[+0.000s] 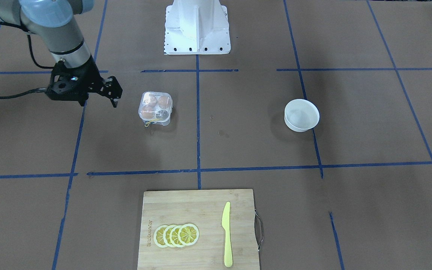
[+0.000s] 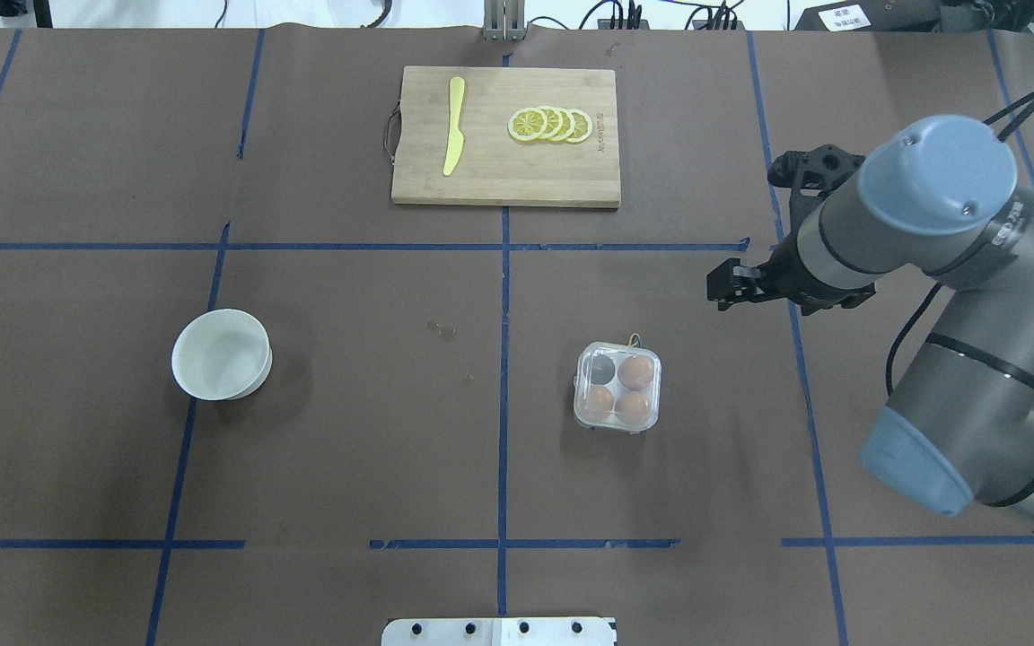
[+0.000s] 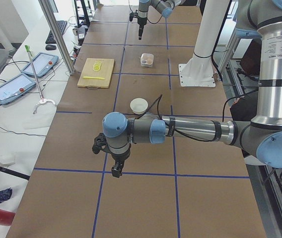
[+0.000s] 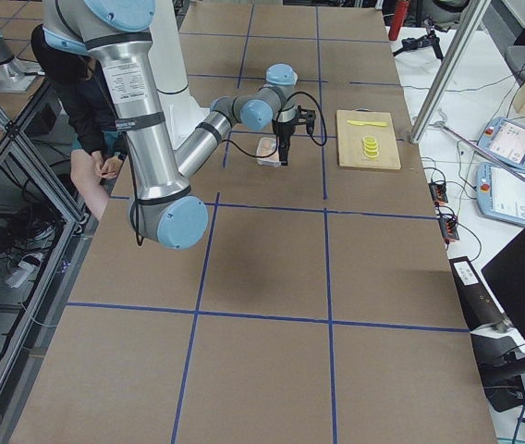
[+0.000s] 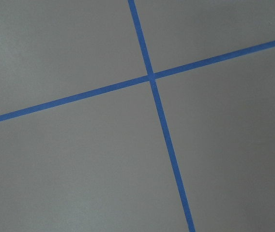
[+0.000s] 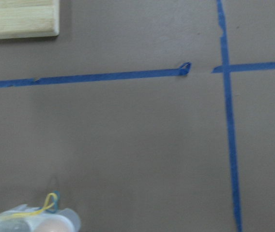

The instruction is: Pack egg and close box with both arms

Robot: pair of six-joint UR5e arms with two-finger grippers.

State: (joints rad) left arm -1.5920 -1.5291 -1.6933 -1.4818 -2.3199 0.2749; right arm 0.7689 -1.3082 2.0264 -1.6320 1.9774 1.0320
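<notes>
Three orange-brown eggs point(image 2: 635, 371) sit in the shut clear box point(image 2: 580, 397); the right gripper's jaws are open, the left's state cannot be told.

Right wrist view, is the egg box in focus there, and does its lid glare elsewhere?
Right wrist view: the box is cropped at the bottom corner and soft. Front-facing view: pale glare on its lid partly veils the eggs. Overhead view: eggs read clearly.

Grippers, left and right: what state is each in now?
Left gripper: cannot be told, shows only in the side view.
Right gripper: holds nothing; jaws are open.
</notes>
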